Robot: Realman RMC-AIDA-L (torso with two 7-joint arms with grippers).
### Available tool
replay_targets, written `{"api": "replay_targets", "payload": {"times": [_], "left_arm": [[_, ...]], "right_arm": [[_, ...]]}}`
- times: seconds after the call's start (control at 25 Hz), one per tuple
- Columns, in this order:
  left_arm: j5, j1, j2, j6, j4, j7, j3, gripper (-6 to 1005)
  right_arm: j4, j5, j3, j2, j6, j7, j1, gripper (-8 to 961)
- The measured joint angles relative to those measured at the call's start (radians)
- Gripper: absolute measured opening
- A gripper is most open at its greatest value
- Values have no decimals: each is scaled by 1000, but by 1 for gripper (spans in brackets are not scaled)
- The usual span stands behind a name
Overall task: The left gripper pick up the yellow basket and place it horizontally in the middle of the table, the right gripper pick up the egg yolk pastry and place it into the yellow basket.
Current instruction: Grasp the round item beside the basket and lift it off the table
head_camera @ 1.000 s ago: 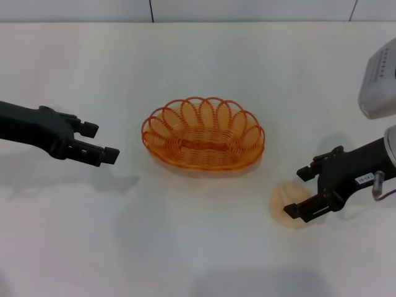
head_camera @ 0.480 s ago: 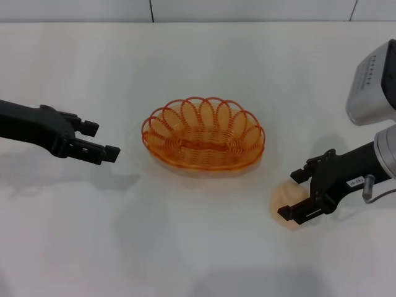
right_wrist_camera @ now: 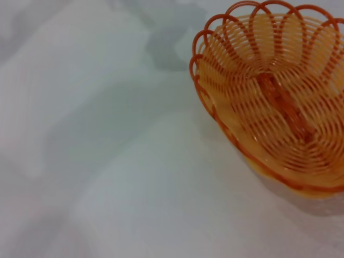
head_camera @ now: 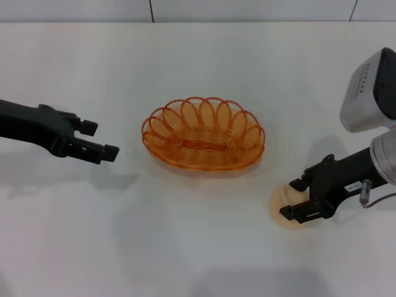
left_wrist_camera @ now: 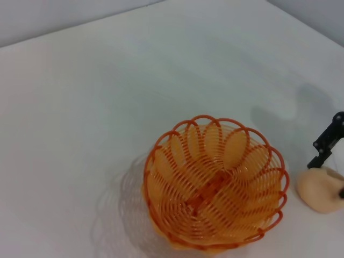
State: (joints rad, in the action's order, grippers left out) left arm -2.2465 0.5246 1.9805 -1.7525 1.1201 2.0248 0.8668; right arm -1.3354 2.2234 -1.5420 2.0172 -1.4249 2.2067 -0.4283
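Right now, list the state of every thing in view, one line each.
Basket: upright on the table, empty, lengthwise across the middle.
Pastry: on the table, outside the basket, between the right hand's fingers.
Right hand: open, low around the pastry, not lifted.
Left hand: open, holding nothing, apart from and to the left of the basket.

You have one yellow basket point(head_camera: 203, 142), one egg yolk pastry point(head_camera: 286, 207) and two grippers, the left gripper point(head_camera: 101, 140) and the right gripper point(head_camera: 295, 198), over one worktop point(head_camera: 198, 74).
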Motion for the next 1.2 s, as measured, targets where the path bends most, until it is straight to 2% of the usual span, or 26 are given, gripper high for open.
{"api": "replay_targets", "payload": {"times": [0.52, 0.64, 0.84, 1.2], "left_arm": [[0, 0, 1, 6, -6, -6, 0, 888], [1, 1, 1, 6, -15, -12, 0, 888], [2, 1, 1, 7, -16, -14, 0, 888], [4, 2, -1, 7, -16, -19, 0, 887]], "right_arm": [[-11, 1, -1, 0, -10, 0, -10, 403], [-10, 1, 1, 0, -10, 1, -11, 315], [-21, -3, 5, -2, -12, -2, -15, 226], [-84, -11, 58, -4, -45, 1, -20, 162]]}}
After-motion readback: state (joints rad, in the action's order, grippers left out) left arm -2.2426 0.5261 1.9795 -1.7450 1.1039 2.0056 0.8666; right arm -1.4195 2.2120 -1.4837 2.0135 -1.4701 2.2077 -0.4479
